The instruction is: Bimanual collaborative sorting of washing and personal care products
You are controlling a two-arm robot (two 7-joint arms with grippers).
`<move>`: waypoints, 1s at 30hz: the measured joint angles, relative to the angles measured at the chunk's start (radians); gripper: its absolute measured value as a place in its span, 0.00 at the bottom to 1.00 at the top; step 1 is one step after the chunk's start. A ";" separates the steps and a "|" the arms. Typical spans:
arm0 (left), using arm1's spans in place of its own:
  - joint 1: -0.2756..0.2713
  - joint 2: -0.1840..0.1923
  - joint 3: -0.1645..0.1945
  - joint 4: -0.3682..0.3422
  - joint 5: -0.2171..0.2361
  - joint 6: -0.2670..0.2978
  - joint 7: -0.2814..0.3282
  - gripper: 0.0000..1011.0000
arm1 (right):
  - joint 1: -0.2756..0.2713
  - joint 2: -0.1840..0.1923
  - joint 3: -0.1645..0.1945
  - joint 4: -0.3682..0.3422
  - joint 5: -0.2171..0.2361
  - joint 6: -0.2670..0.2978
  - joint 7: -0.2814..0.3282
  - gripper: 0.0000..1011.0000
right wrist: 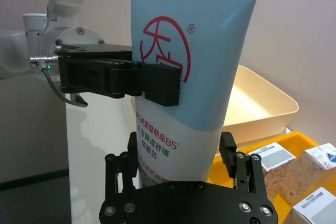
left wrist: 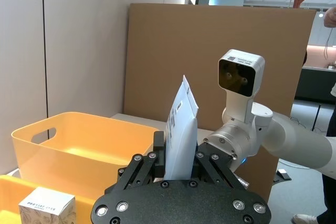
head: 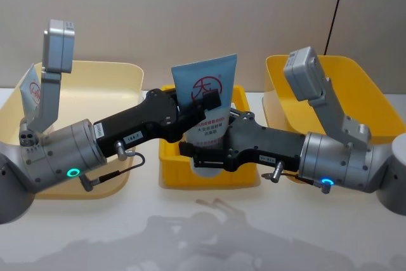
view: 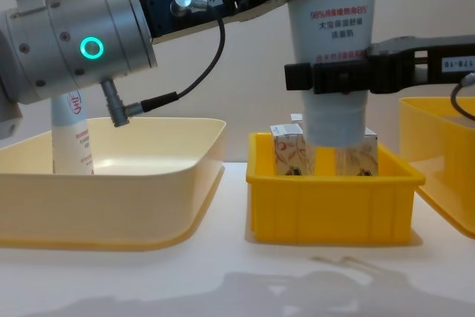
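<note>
A pale-blue tube with a red logo stands upright above the small yellow bin. My left gripper is shut on its upper half, and in the left wrist view the tube shows edge-on between the left gripper's fingers. My right gripper is open around the tube's lower end, with a finger on each side. Small white cartons with brown swirls lie in the yellow bin under it. A second tube leans in the cream bin.
The cream bin sits at the left and a deep orange-yellow bin at the right, both close beside the small yellow bin. Both forearms cross low over the bins. A brown board stands at the right end of the table.
</note>
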 joint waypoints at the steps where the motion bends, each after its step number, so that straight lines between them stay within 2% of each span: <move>1: 0.000 0.000 0.000 0.000 0.000 0.000 0.000 0.23 | 0.002 -0.001 -0.001 0.002 -0.001 0.000 0.000 0.90; 8: 0.000 0.000 0.000 0.000 0.000 0.000 0.000 0.23 | 0.015 -0.006 -0.012 0.014 -0.003 0.001 0.003 0.73; 24: 0.000 -0.001 0.000 0.000 0.000 0.000 0.000 0.23 | 0.027 -0.010 -0.020 0.024 -0.007 0.003 0.003 0.63; 28: 0.000 -0.001 0.001 0.000 0.000 0.000 -0.002 0.31 | 0.028 -0.011 -0.021 0.025 -0.008 0.003 0.003 0.60; 29: 0.000 -0.001 0.001 0.000 0.000 0.000 -0.002 0.37 | 0.028 -0.011 -0.021 0.025 -0.008 0.003 0.003 0.59; 30: 0.000 -0.002 0.001 0.000 0.000 0.000 -0.002 0.37 | 0.028 -0.011 -0.021 0.025 -0.008 0.003 0.003 0.59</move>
